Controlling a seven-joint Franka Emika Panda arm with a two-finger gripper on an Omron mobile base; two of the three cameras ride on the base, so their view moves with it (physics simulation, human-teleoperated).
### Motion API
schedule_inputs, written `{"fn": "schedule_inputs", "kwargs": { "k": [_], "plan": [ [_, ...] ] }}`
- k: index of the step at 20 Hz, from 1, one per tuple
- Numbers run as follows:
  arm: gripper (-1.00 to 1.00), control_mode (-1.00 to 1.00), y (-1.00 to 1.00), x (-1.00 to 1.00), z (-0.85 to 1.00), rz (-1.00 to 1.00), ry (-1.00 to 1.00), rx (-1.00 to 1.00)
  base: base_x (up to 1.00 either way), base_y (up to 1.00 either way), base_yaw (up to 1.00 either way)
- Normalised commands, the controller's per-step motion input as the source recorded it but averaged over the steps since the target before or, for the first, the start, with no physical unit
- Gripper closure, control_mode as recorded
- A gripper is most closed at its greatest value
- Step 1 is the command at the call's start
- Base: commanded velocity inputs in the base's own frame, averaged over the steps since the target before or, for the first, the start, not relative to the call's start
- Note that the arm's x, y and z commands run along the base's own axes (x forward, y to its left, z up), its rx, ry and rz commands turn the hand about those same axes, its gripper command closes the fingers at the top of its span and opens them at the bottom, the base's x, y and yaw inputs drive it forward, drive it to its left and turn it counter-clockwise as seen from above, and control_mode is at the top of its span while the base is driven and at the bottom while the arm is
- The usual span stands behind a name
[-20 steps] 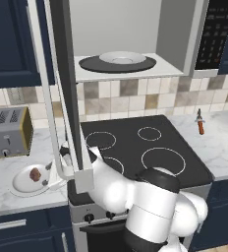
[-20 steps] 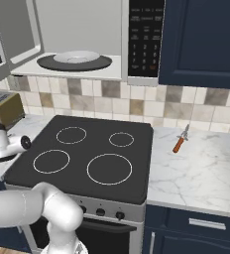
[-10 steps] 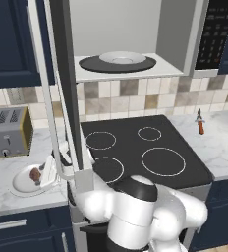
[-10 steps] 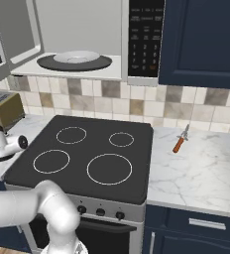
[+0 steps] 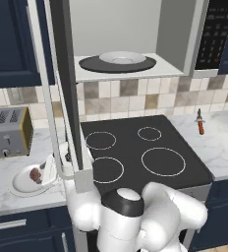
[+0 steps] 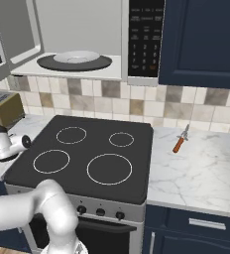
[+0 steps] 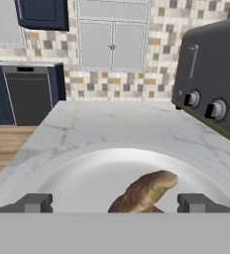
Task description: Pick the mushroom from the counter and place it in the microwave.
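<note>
In the left base view, the mushroom (image 5: 36, 174) lies on a white plate (image 5: 18, 183) on the counter (image 5: 3, 170), beside the toaster (image 5: 8, 131). In the hand view, it sits slanted, right between the spread fingers (image 7: 36, 203), not yet pinched.

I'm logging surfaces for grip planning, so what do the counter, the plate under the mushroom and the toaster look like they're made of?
The counter looks like polished white marble, going by its faint grey veins. The plate under the mushroom looks like glazed white ceramic, smooth and evenly shaded, though it could be plastic. The toaster looks like brushed grey metal with lighter knobs.
</note>
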Motion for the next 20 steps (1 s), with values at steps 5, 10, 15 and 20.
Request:
{"fn": "schedule_inputs", "kwargs": {
  "k": [5, 10, 15, 20],
  "plan": [
    [-1.00, -1.00, 0.16, 0.17, -0.10, 0.00, 0.00, 0.00, 0.00, 0.00, 0.00],
    [-1.00, -1.00, 0.20, 0.23, -0.17, 0.00, 0.00, 0.00, 0.00, 0.00, 0.00],
    [-1.00, -1.00, 0.18, 0.25, -0.15, 0.00, 0.00, 0.00, 0.00, 0.00, 0.00],
    [1.00, -1.00, 0.20, 0.06, -0.18, 0.00, 0.00, 0.00, 0.00, 0.00, 0.00]
  ]
}}
